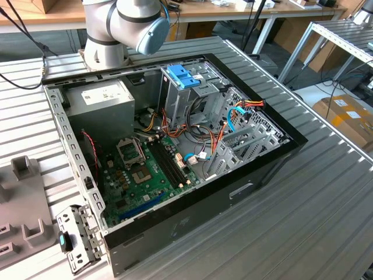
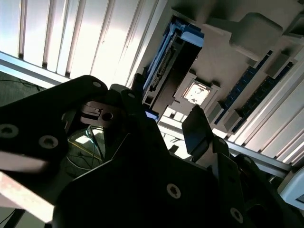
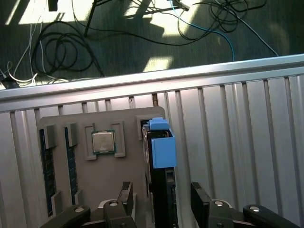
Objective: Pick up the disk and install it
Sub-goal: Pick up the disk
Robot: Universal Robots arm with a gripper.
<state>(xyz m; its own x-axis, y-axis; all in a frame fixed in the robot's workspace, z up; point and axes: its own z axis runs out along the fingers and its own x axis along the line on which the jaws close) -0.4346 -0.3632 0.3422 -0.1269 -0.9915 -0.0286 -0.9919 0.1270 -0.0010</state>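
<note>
One disk (image 3: 161,178) stands in the tray (image 3: 109,173) on your ribbed table (image 3: 228,142), floor cables (image 3: 57,52) beyond, gripper (image 3: 162,190) spread astride, seemingly clear.

In the first wrist view the disk (image 3: 161,152) ran between the fingers (image 3: 199,204) of the gripper (image 3: 162,187) and was cut off by the picture's edge, as were the gripper's body and the grey tray (image 3: 109,175). In the second wrist view the dark gripper body hid much of that tray; a blue-edged slab there was perhaps the disk. In the exterior view the arm (image 1: 125,23) was cut off above its lowest joint.
</note>
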